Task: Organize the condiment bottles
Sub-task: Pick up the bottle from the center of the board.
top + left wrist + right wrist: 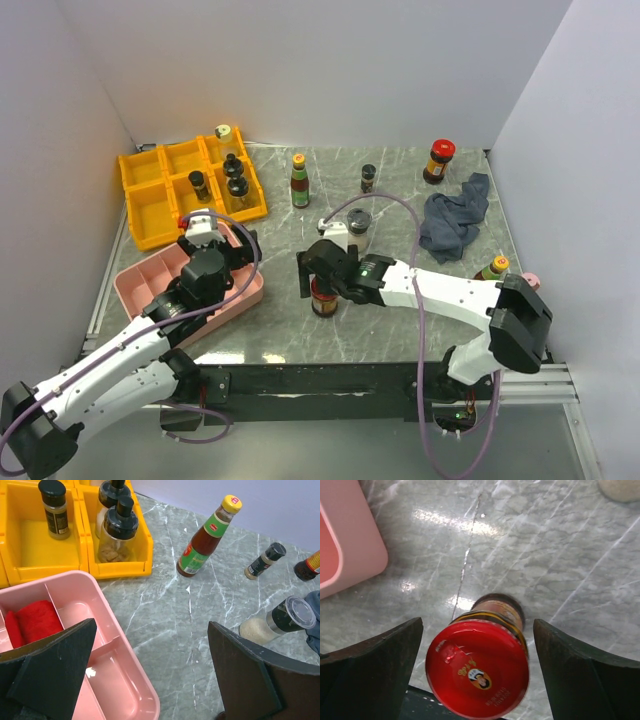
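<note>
We see the red-lidded jar [477, 675] standing upright on the bench [560, 555], near the middle, just right of the pink tray [135, 280]. Our right end effector [477, 625] points down, spread wide and straddling the jar without touching it. If it closes high on the lid, we judge the jar could slip or tip, and a careless swing could knock the pale shaker [358, 222] just beyond. Our left end effector [150, 630] hangs open and empty over the tray, its arm stretched forward from the near left
</note>
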Controlling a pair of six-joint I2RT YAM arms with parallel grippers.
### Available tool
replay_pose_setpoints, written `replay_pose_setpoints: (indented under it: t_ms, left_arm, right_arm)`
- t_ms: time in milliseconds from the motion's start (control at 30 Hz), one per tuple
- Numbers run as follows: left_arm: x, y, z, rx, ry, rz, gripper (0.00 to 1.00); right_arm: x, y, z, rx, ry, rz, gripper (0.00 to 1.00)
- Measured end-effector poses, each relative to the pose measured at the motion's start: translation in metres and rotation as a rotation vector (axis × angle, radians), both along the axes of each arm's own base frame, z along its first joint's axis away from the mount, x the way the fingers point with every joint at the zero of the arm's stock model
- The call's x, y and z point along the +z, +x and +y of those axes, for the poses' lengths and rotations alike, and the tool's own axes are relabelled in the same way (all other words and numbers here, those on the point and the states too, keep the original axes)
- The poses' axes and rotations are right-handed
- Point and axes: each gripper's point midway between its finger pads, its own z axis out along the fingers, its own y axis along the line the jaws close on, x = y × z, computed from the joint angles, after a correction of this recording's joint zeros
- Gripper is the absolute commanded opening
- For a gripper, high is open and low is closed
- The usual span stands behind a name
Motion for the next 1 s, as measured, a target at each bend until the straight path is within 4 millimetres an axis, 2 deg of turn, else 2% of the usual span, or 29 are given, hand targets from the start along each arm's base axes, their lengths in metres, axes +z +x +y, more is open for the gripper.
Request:
replay_pose_setpoints:
  t_ms: [133,200,367,433,500,633,733,833,1000]
  left_arm:
    - [-0.001,-0.001,-0.003,-0.015,0.001,0.005,0.99]
    - [-0.003,-0.002,-0.008,-0.046,0.006,0.023,0.99]
    - [0.003,-0.008,-0.049,-0.228,0.005,0.079,0.99]
    - [0.005,-0.011,-0.07,-0.304,0.014,0.11,0.99]
    - [0.002,-0.018,-0.093,-0.381,0.04,0.149,1.0]
    - [-0.015,-0.045,-0.133,-0.52,0.12,0.221,0.99]
    - [-0.027,-0.066,-0.152,-0.607,0.182,0.262,0.98]
    - [-0.034,-0.078,-0.164,-0.657,0.229,0.286,0.98]
    - [-0.052,-0.088,-0.186,-0.715,0.318,0.322,1.0]
  right_arm:
    - [0.012,0.001,-0.005,-0.01,0.017,-0.024,1.0]
    - [0.029,0.002,-0.012,-0.015,0.052,-0.059,1.0]
    - [0.076,0.007,-0.048,-0.073,0.15,-0.177,1.0]
    - [0.087,0.01,-0.064,-0.106,0.17,-0.22,1.0]
    - [0.089,0.011,-0.084,-0.146,0.176,-0.258,1.0]
    - [0.08,0.009,-0.121,-0.219,0.178,-0.296,1.0]
    - [0.076,0.006,-0.141,-0.262,0.199,-0.327,1.0]
    - [0.081,0.003,-0.151,-0.279,0.236,-0.36,1.0]
    - [0.089,0.001,-0.156,-0.285,0.278,-0.398,1.0]
